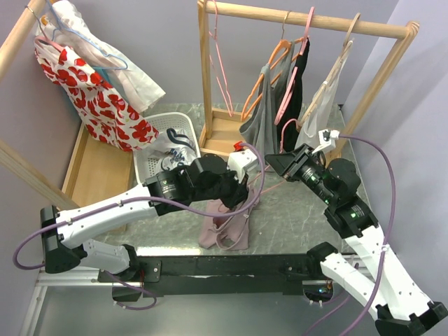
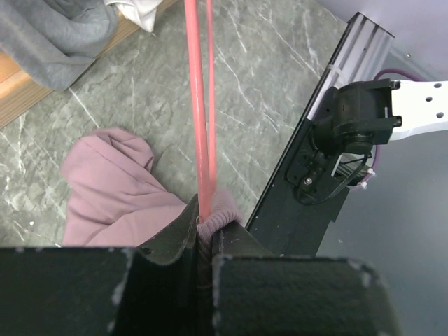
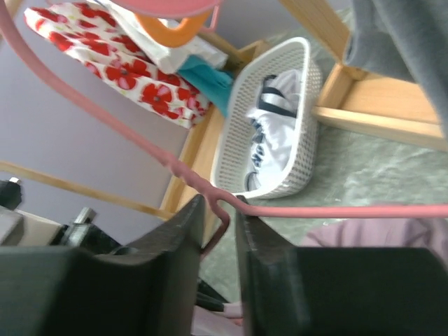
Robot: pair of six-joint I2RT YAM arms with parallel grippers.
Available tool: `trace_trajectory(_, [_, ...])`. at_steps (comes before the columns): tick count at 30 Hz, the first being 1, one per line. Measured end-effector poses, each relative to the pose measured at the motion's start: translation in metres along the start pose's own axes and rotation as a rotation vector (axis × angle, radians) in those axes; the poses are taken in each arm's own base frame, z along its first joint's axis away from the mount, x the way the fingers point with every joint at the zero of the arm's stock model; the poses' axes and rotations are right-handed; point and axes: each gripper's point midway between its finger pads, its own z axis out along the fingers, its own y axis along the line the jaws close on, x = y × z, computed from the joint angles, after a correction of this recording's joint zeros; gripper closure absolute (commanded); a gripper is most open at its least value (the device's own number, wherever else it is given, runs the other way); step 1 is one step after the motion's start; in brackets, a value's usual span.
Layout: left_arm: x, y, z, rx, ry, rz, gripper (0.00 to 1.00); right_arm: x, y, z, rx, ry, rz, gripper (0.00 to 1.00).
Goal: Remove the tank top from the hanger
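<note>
Looking down from the top view, the tabletop (image 1: 294, 210) is grey-green stone veined with white, closed in by lilac walls (image 1: 175, 49). A wooden rack (image 1: 308, 19) stands at the back with grey, black and pale garments on hangers. To the left a white dress (image 1: 98, 105) printed with red flowers hangs above a wooden tray. A white basket (image 1: 159, 129) holding clothes sits between them. The mauve tank top (image 1: 224, 234) droops at the near edge, between the two arms.

From the left wrist, the same veined stone runs to a black frame (image 2: 294, 182) along its edge. The left gripper (image 2: 203, 227) is pinched tight on a fold of the tank top where it wraps the pink hanger (image 2: 198, 105), and the rest of the cloth lies bunched on the stone.

From the right wrist, the basket and the flowered dress sit against the lilac wall. The right gripper (image 3: 219, 210) has its jaws narrowed around the hanger's bent neck. Whether they clamp it I cannot tell.
</note>
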Motion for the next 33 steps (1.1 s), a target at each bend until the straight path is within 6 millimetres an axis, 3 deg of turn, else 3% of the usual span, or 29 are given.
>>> trace_trajectory(5, [0.004, 0.004, -0.002, -0.015, 0.011, 0.000, 0.99, 0.001, 0.009, 0.001, -0.057, -0.016, 0.083, 0.99])
trace_trajectory(13, [0.007, 0.002, -0.002, -0.011, 0.018, 0.015, 0.95, 0.006, 0.009, -0.007, -0.099, -0.048, 0.235, 1.00])
trace_trajectory(19, [0.002, -0.001, -0.008, -0.012, -0.004, 0.025, 0.75, 0.007, 0.007, -0.012, -0.099, -0.066, 0.306, 1.00])
trace_trajectory(23, [-0.011, 0.002, -0.024, -0.033, -0.063, 0.024, 0.64, 0.016, -0.008, -0.011, -0.062, -0.064, 0.348, 1.00])
trace_trajectory(29, [-0.043, 0.002, -0.051, -0.046, -0.195, 0.018, 0.61, 0.025, -0.019, -0.008, -0.027, -0.043, 0.375, 1.00])
trace_trajectory(33, [-0.044, 0.003, -0.052, -0.050, -0.204, 0.017, 0.62, 0.025, -0.019, -0.008, -0.024, -0.044, 0.376, 1.00])
